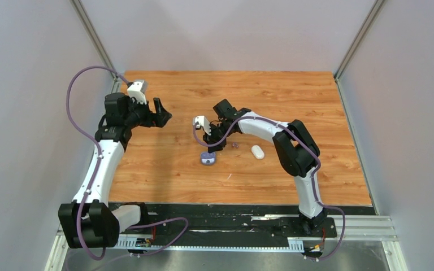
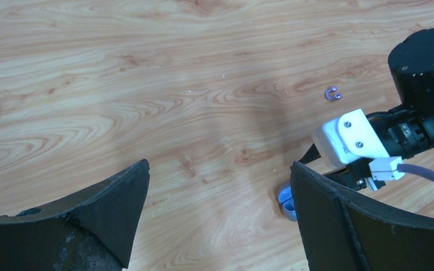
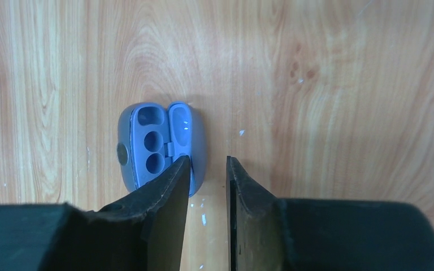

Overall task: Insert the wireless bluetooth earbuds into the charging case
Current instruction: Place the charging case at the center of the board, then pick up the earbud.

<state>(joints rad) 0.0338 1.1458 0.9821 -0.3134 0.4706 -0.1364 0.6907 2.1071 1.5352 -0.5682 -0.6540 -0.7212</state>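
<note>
Task judged barely started: the purple charging case [image 3: 161, 148] lay open on the bench [image 3: 344, 84] with its sockets empty, the purple earbuds [image 2: 332, 94] loose near it, the right end effector [image 3: 208, 161] narrowly parted and empty at its edge, and the left end effector [image 2: 219, 166] spread wide, well apart from it.

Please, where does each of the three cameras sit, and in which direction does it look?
Top external: above and behind the robot, looking down on the wooden table; both arms show whole.
Left wrist: on the left arm, looking down at bare wood; its wide-open jaws show below, the right arm at right.
Right wrist: looking straight down on the open purple case; its jaws, slightly apart, show below.
Shared: the case appears in all three; the two purple earbuds in top and left wrist.
</note>
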